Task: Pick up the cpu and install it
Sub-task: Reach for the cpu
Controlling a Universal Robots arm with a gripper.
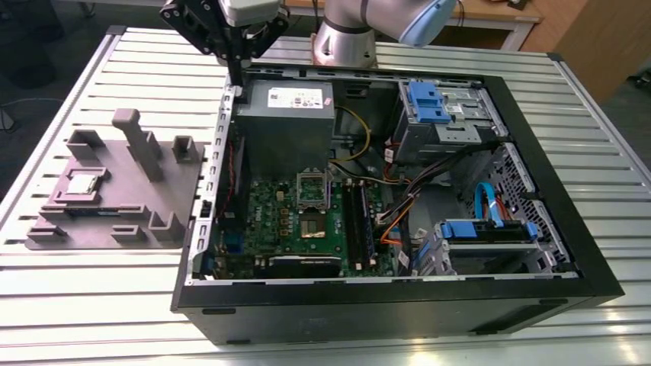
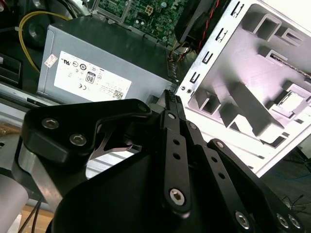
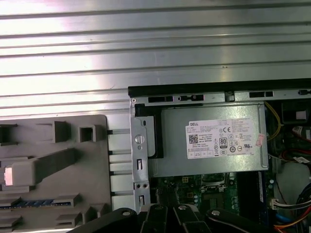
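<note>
- Black two-finger gripper (image 1: 241, 75) hangs over the far corner of the open black computer case (image 1: 407, 309) on the exterior view's left; its tips are just above the case rim
- In the second wrist view the finger tips (image 2: 169, 99) meet in a single point with nothing between them: the gripper is closed and empty
- The cpu (image 1: 81, 183), a small flat silver-grey square chip, lies in a recess of the grey moulded parts fixture (image 1: 152, 221), which sits on the table to the exterior view's left of the case; the cpu is well apart from the gripper
- The exterior view shows the case interior: a green motherboard (image 1: 295, 225) on the case floor, with a metal-framed square socket (image 1: 312, 187) in its far part
- Grey metal power supply box with a white label (image 1: 285, 114) sits at the far end of the case, just beside the gripper tips; in both wrist views its label faces the camera (image 2: 87, 73) (image 3: 218, 141)
- Blue plastic drive brackets stand far right (image 1: 428, 103) and near right (image 1: 489, 229), with coloured cables (image 1: 407, 202) running between them
- The first wrist view looks down on the slatted aluminium table (image 3: 146, 43), with the fixture just beside the case's perforated side wall (image 3: 138, 155)
- A tall grey upright post (image 1: 137, 141) on the fixture rises between the cpu and the case wall
</note>
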